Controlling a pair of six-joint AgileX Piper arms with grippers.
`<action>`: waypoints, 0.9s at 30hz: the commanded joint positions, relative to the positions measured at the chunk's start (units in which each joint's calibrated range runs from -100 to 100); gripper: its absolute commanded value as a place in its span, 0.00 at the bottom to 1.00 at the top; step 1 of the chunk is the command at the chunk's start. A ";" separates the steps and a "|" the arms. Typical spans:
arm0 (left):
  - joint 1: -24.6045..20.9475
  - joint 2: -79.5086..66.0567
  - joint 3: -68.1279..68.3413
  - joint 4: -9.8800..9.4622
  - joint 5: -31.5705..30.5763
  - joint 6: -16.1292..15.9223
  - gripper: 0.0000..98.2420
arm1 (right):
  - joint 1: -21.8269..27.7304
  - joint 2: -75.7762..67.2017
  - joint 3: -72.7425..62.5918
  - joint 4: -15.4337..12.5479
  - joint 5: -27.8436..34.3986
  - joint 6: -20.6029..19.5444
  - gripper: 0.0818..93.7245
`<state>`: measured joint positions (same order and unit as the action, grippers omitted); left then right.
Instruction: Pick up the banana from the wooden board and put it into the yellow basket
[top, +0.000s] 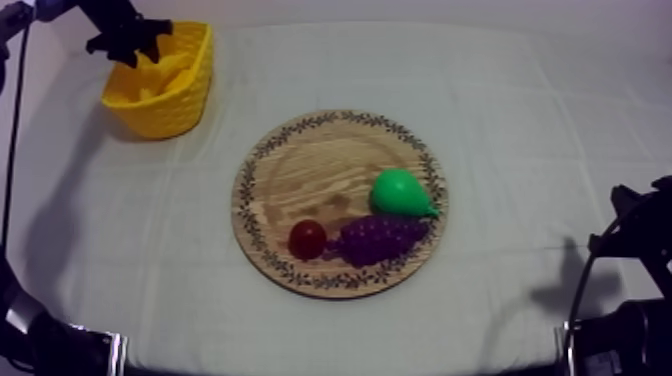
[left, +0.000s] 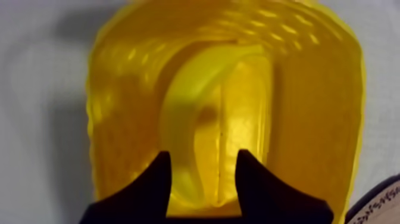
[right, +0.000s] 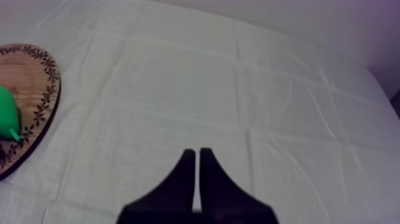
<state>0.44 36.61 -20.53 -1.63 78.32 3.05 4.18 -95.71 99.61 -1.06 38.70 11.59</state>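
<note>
Left gripper (left: 202, 154) is hovering, fingers spread apart, over the banana (left: 190, 107) lying inside the yellow basket (left: 119, 119); a careless retreat risks snagging the rim.

Wooden board (right: 28, 83) and pear (right: 7, 113) partly beyond the right wrist view's edge

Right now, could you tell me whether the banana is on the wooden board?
No, the banana lies inside the yellow basket, off the wooden board.

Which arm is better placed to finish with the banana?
Left. The left pincer hangs over the yellow basket, with the banana down inside it. The right pincer rests shut over bare cloth beside the wooden board, across the table from the basket.
</note>
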 joint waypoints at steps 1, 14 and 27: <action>0.05 -1.53 1.31 0.27 -0.71 -0.38 0.40 | 0.03 -0.05 0.05 0.01 0.01 0.01 0.00; -2.71 -28.26 29.61 7.41 -14.62 -8.81 0.01 | 0.03 -0.05 0.05 0.01 0.01 0.00 0.00; -3.60 -68.42 66.44 12.17 -29.97 -17.76 0.00 | 0.03 -0.05 0.05 0.01 0.01 0.01 0.00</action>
<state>-3.21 -19.13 34.71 10.30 50.37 -12.10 4.18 -95.71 99.61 -1.06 38.70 11.61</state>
